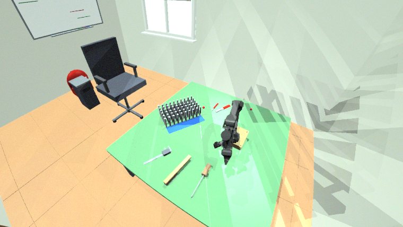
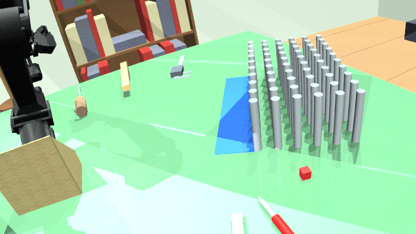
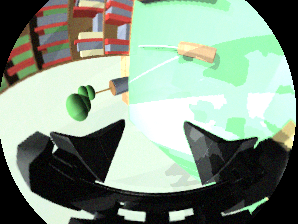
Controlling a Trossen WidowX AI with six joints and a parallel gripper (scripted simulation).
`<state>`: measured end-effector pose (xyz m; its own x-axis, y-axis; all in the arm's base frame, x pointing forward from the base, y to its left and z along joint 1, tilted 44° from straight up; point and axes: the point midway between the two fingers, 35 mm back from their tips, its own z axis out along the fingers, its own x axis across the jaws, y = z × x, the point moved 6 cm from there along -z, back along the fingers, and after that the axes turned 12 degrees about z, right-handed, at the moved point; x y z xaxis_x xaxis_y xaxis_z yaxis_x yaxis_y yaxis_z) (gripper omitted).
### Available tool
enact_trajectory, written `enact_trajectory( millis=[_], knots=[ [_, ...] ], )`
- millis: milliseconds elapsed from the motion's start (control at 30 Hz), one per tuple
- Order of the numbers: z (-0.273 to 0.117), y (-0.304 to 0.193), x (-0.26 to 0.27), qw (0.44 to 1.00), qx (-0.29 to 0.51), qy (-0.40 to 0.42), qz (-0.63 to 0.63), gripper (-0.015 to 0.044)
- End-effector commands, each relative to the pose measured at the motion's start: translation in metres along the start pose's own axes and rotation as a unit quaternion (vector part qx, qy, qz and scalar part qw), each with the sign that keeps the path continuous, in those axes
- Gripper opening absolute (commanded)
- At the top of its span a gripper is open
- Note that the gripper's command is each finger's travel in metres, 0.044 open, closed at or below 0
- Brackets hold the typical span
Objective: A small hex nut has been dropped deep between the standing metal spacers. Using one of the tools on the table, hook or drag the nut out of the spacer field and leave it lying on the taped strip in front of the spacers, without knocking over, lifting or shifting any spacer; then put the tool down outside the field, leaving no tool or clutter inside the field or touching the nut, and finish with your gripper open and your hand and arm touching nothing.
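Upright metal spacers (image 1: pixel 166 122) (image 2: pixel 297 122) stand in a dense field behind the blue taped strip (image 1: pixel 184 125) (image 2: pixel 234 124). No nut can be made out among the spacers or on the strip. The wooden-handled tool with a thin metal shaft (image 1: pixel 206 169) (image 2: pixel 80 106) (image 3: pixel 197 51) lies on the table. A wooden stick (image 1: pixel 177 169) (image 2: pixel 125 76) and a grey-headed pronged tool (image 1: pixel 166 152) (image 2: pixel 177 71) lie nearby. My gripper (image 1: pixel 226 161) (image 3: pixel 154 123) is open and empty, raised above the table near the wooden handle, with its fingers wide apart.
Two red-handled tools (image 1: pixel 226 107) (image 1: pixel 216 105) lie right of the field. A red cube (image 1: pixel 203 107) (image 2: pixel 305 173) sits beside the spacers; another small red object (image 1: pixel 251 108) lies behind the arm. A wooden block (image 1: pixel 244 134) (image 2: pixel 40 174) is by the arm's base.
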<state>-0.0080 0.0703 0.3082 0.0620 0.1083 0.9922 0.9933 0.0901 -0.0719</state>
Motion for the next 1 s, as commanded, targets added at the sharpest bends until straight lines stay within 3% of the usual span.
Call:
enact_trajectory(
  millis=[0, 333, 600, 967],
  knots=[
    [0.001, 0.000, 0.000, 1.000, -0.002, 0.000, 0.000, 0.0426],
    [0.045, 0.040, 0.015, 0.987, -0.156, -0.024, -0.042, 0.0440],
    [0.073, 0.112, 0.019, 0.944, -0.302, -0.077, -0.109, 0.0440],
    [0.050, 0.237, -0.006, 0.846, -0.470, -0.189, -0.166, 0.0440]
  ],
)
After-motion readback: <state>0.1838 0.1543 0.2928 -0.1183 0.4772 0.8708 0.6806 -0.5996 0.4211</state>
